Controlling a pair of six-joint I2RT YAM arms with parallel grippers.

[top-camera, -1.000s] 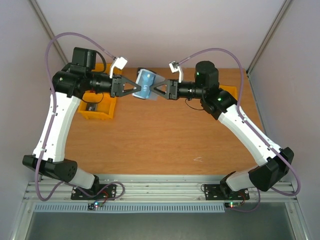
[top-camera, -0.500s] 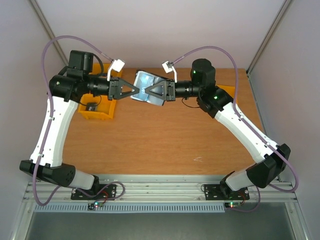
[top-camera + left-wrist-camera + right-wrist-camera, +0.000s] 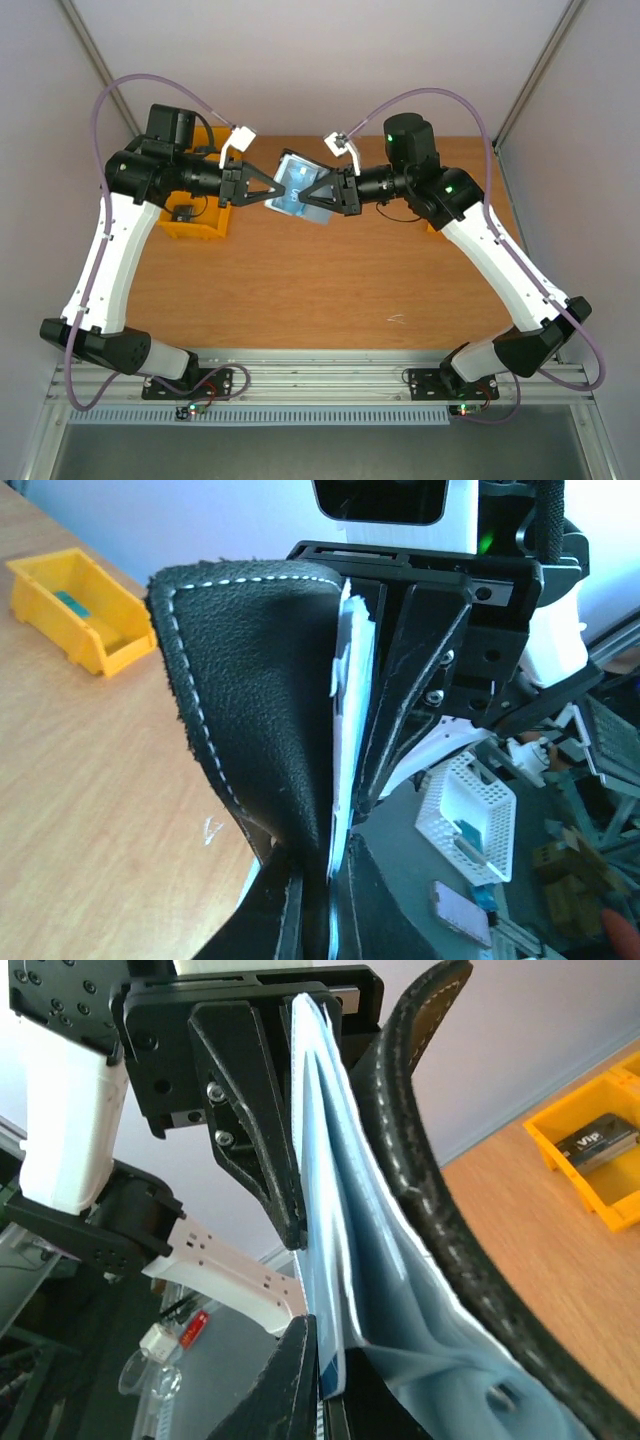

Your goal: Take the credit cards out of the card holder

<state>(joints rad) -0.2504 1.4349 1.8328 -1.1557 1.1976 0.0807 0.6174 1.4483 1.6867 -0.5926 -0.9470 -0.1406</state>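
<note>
The card holder (image 3: 294, 178) hangs open in the air between my two grippers, blue-grey inner panel up. My left gripper (image 3: 270, 192) is shut on its left edge. In the left wrist view that gripper (image 3: 322, 858) pinches the black leather panel (image 3: 255, 680), with a white card edge (image 3: 348, 700) beside it. My right gripper (image 3: 313, 193) is shut at the holder's right edge. In the right wrist view it (image 3: 328, 1348) pinches a pale blue-white inner sleeve (image 3: 315, 1210) that lies against the blue-grey panel (image 3: 400, 1300). No red card shows.
A yellow bin (image 3: 195, 215) stands on the wooden table under my left arm and holds a small black item (image 3: 597, 1144). A second yellow bin (image 3: 85, 605) stands at the right side, mostly hidden by my right arm in the top view.
Both grippers, now shut, have shifted a little toward the near side with the holder. The right wrist has turned, and the holder now tilts more.
</note>
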